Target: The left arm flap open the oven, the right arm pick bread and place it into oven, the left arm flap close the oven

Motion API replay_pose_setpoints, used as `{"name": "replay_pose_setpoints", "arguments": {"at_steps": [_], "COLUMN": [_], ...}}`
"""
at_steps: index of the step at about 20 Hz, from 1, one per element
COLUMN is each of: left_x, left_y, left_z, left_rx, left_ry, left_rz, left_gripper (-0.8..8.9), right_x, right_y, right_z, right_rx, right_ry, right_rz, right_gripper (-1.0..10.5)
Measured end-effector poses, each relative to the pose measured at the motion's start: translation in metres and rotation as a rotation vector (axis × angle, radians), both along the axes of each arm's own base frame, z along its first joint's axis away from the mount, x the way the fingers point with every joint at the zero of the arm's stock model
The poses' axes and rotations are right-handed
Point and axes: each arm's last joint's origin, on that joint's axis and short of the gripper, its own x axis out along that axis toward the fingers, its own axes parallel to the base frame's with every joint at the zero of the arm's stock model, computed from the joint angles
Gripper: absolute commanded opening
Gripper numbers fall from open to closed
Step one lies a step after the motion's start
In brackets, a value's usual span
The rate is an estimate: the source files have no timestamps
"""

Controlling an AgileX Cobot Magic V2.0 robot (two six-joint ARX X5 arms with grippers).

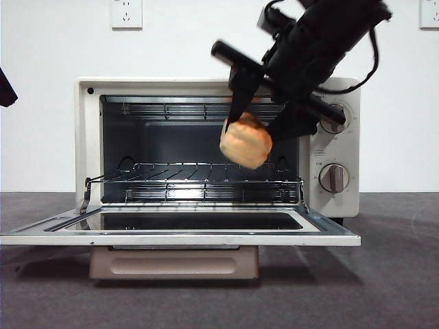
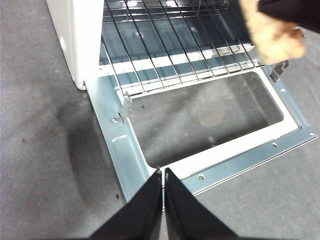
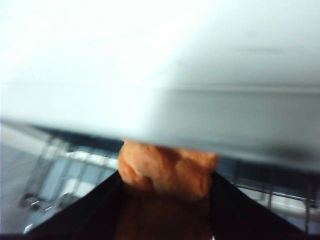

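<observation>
The cream-white oven (image 1: 88, 137) stands with its door (image 1: 178, 238) flapped down flat and its wire rack (image 1: 199, 179) bare. My right gripper (image 1: 257, 120) comes in from the upper right, shut on the golden-brown bread (image 1: 245, 142), and holds it in the air at the right part of the oven's mouth, above the rack. The right wrist view shows the bread (image 3: 167, 167) between the jaws. My left gripper (image 2: 163, 173) is shut and empty, over the door's front edge (image 2: 240, 160). The bread also shows in the left wrist view (image 2: 272, 35).
The oven's two knobs (image 1: 334, 177) are on its right panel. The tan handle (image 1: 175, 262) hangs under the open door. The table (image 1: 398, 274) is dark grey. A black tip (image 1: 5, 89) shows at the left edge. Wall sockets (image 1: 126, 12) are behind.
</observation>
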Motion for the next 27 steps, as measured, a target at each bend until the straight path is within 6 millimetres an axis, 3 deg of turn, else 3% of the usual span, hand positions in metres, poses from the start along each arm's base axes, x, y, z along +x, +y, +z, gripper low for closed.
{"name": "replay_pose_setpoints", "arguments": {"at_steps": [2,4,10,14,20,27], "left_x": [0.0,0.0,0.0,0.0,0.0,0.001], "left_y": [0.0,0.0,0.0,0.0,0.0,0.0], "left_z": [0.0,0.0,0.0,0.0,0.0,0.001], "left_rx": [0.0,0.0,0.001,0.002,0.002,-0.001], "left_ry": [0.0,0.0,0.0,-0.001,-0.001,-0.012], "left_rz": [0.0,0.0,-0.001,-0.002,-0.002,0.001], "left_gripper": [0.15,0.16,0.15,0.15,0.15,0.15], "right_x": [0.007,0.012,0.01,0.007,-0.015,-0.068], "right_y": [0.007,0.009,0.013,0.015,0.007,-0.007], "right_z": [-0.01,-0.017,-0.018,-0.017,0.008,0.053], "right_rx": [-0.013,-0.035,-0.04,-0.041,-0.06,-0.12], "right_ry": [0.002,-0.001,0.007,0.007,0.022,-0.028], "right_rz": [-0.013,-0.041,-0.024,-0.014,0.0,0.211], "right_gripper": [2.4,3.4,4.3,4.3,4.3,4.3]}}
